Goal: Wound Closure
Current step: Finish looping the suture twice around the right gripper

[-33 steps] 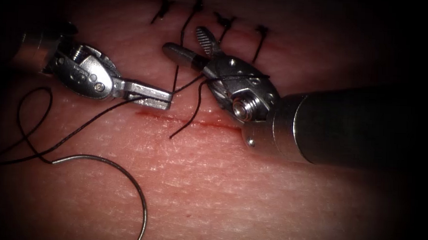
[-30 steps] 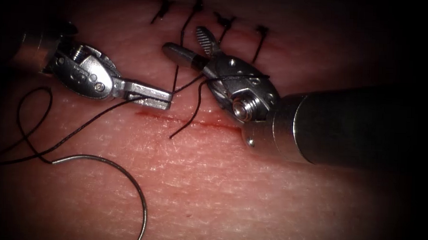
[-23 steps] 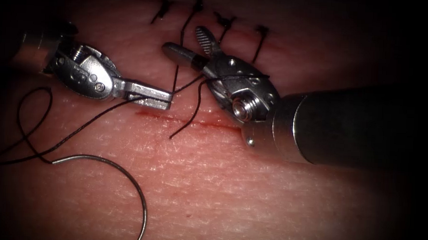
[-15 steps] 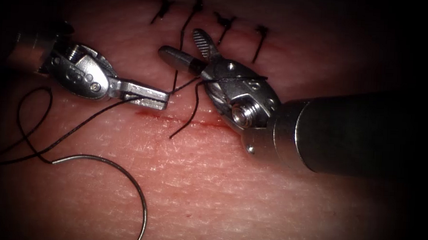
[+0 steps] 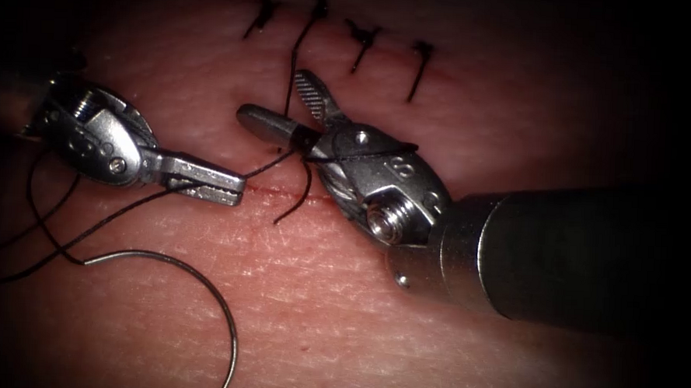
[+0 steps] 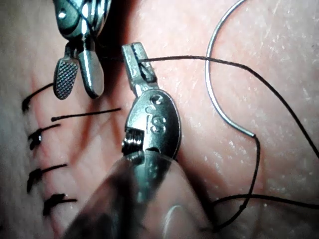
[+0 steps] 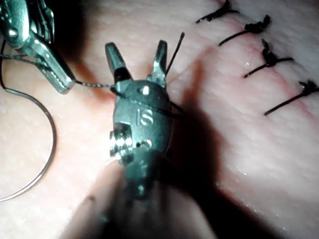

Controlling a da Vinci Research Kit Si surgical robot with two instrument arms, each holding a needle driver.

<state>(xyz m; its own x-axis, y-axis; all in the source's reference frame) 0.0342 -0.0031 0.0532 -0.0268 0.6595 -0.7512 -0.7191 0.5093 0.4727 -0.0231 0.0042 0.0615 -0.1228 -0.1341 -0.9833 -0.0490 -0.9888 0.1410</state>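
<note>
While the needle (image 5: pixel 201 289) lies on the tissue (image 5: pixel 401 336), the left end effector (image 5: pixel 225 187) grips thread (image 5: pixel 119 215); the right (image 5: pixel 275 109) seemingly gapes empty.

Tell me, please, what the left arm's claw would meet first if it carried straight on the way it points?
Probably the right arm's open claw, just beyond the left claw, which is shut on the thread; depth is uncertain.

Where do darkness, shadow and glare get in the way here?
Endoscope view: the edges fall into darkness, hiding the left tool's shaft; glare sits on the right tool's metal. Right wrist view: that tool casts a heavy shadow on the tissue. Left wrist view: evenly lit. The left tool is shut on the thread; the right tool is open, holding nothing; the needle lies free on the tissue.
</note>
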